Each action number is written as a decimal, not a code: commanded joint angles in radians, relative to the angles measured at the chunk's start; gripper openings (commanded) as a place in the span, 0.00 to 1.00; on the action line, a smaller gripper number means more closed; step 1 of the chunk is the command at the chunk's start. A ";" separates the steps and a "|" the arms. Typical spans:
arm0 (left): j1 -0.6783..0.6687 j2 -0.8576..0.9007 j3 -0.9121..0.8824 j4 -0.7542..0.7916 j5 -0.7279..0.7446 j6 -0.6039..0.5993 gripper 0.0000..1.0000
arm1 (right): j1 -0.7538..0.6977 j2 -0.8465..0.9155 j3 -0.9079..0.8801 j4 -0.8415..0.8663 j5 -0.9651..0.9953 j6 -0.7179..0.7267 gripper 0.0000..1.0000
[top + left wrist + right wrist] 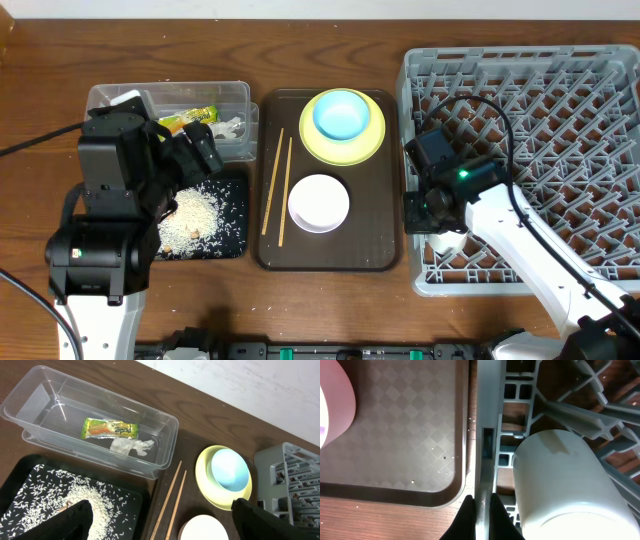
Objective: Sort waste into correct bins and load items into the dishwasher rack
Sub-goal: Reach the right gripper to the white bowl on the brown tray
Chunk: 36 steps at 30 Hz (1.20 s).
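1. the clear tub (238,98) sits at the far left of the table (330,40), its long edge just beside the black tray (240,235) in front of it. the wrapper (109,429) and napkin (131,446) lie close together on the tub floor.
2. the rice (75,497) is heaped in the black tray, with loose grains spread toward its rims.
3. the left gripper (161,510) hangs over the tub's front edge. its fingers (70,522) are spread wide and hold nothing.
4. only a narrow strip of wood separates the tub and black tray from the brown serving tray (375,215).
5. on the serving tray, the two chopsticks (275,190) lie lengthwise along the left rim, nearly parallel. the yellow plate (306,135) sits at the far end with the blue bowl (341,114) in it, and the white bowl (319,202) stands apart nearer the front. the front right of the tray is bare.
6. the serving tray's right rim runs just beside the rack's left wall, with only a thin gap between them.
7. the right gripper (481,510) is at that wall near the front left corner. its jaws are drawn narrow with the wall between the tips, and they appear to pinch it.
8. the white cup (565,485) lies on its side inside the rack (560,120), just right of the gripper.
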<state>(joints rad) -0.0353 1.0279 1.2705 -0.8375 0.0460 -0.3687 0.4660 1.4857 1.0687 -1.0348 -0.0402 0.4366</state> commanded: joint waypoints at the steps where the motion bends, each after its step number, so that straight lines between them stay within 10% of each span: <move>1: 0.004 0.005 0.014 0.000 -0.002 0.009 0.91 | 0.006 -0.001 0.014 0.003 -0.126 0.005 0.01; 23: 0.004 0.005 0.014 0.000 -0.002 0.009 0.91 | 0.006 0.000 0.014 0.022 -0.121 0.148 0.02; 36: 0.004 0.005 0.014 0.000 -0.002 0.009 0.91 | -0.024 -0.003 0.150 -0.040 -0.063 -0.062 0.37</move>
<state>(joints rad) -0.0353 1.0279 1.2705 -0.8375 0.0463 -0.3683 0.4580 1.4857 1.1339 -1.0637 -0.1295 0.4374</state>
